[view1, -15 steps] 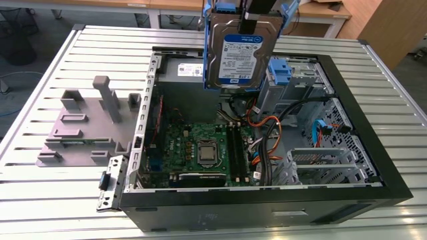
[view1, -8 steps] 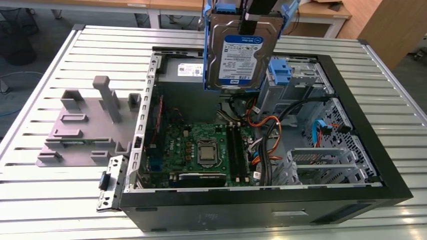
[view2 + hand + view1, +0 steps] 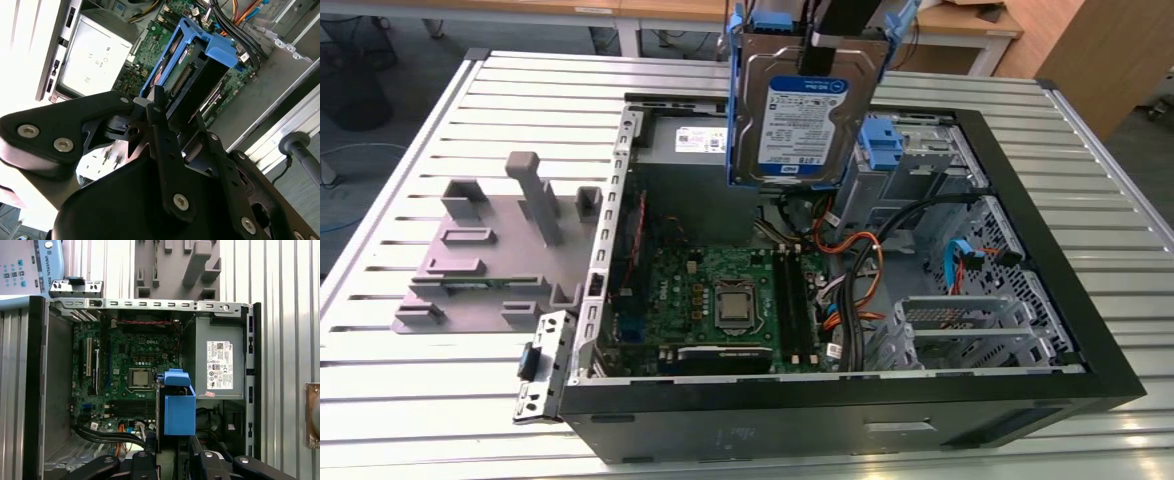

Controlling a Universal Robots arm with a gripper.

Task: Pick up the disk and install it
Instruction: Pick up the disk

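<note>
The disk [image 3: 803,120], a silver drive with a blue-and-white label in a blue plastic carrier, hangs upright above the back of the open computer case [image 3: 1067,330]. My gripper [image 3: 843,40] is shut on its upper end. In the second wrist view the black fingers [image 3: 161,120] clamp the blue carrier of the disk [image 3: 202,55], with the green motherboard beneath it. In the first wrist view the disk [image 3: 179,412] is seen end-on over the case interior, next to the power supply [image 3: 220,365].
Inside the case lie the motherboard [image 3: 720,300], orange and black cables [image 3: 854,270], and metal drive bays with blue latches [image 3: 891,140] on the exterior view's right. A grey fixture block [image 3: 494,250] stands on the slatted table [image 3: 427,120] at the exterior view's left.
</note>
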